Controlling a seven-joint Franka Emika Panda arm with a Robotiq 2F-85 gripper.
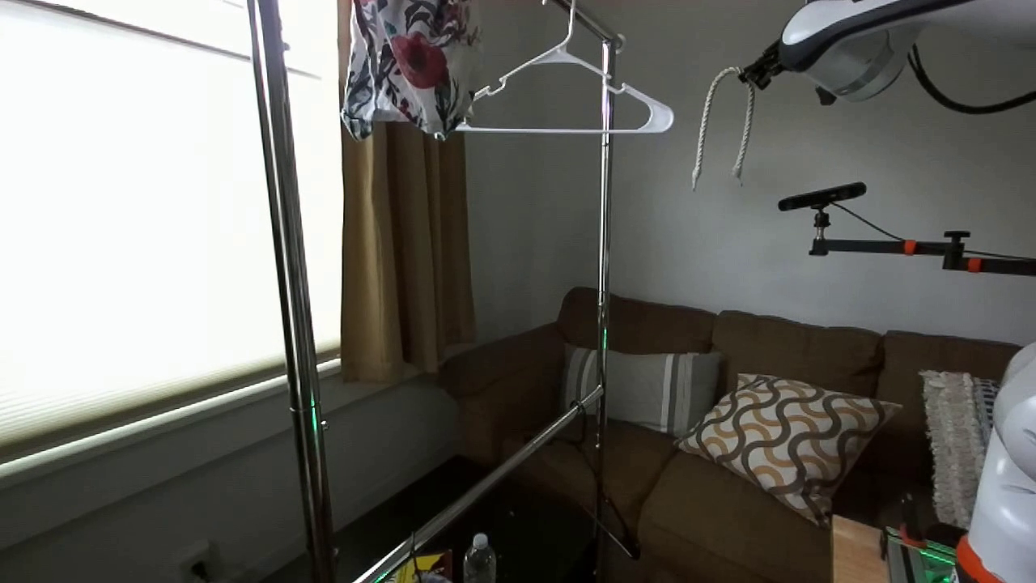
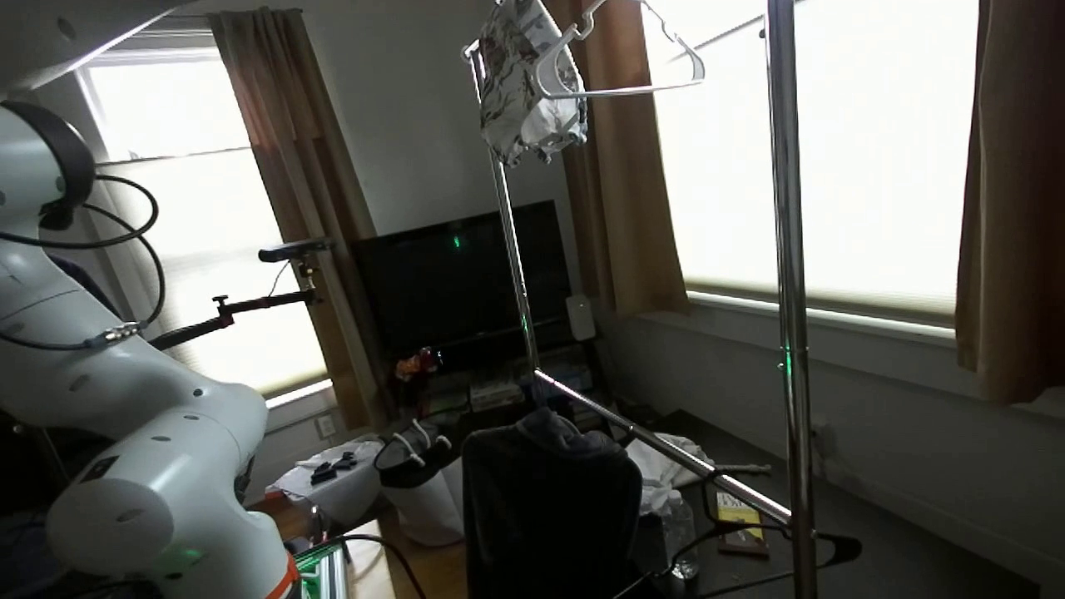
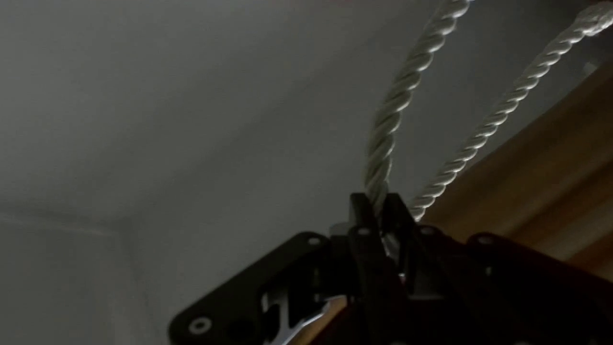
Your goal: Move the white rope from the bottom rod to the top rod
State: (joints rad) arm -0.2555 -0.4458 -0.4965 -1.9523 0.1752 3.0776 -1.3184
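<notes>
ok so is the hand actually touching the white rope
Touching. The wrist view shows the hand with its jaws closed on the white rope, the cord running in between them and pinched from both sides.

In an exterior view, rope [image 1: 706,113] in gripper [image 1: 749,78], right of top rod [image 1: 592,23] and hanger [image 1: 558,130].

White twisted-cord rope [image 3: 398,96], black two-finger gripper [image 3: 377,201].
Thin metal top rod [image 1: 589,20] and bottom rod [image 1: 486,483]: both silvery. Floral cloth garment [image 1: 413,69]: white, red blooms, dark leaves. Triangular plastic hanger [image 1: 558,57]: plain white. In an exterior view, far: brown fabric sofa [image 1: 797,348]; pale-grey oblong cushion [image 1: 639,389], white and dark stripes; right, white cloth cushion [image 1: 789,433], grey and orange waves. Far left: tan fabric curtain [image 1: 405,259]. Near right: white rounded robot arm [image 1: 1004,502], orange-red ring [image 1: 973,564].
</notes>
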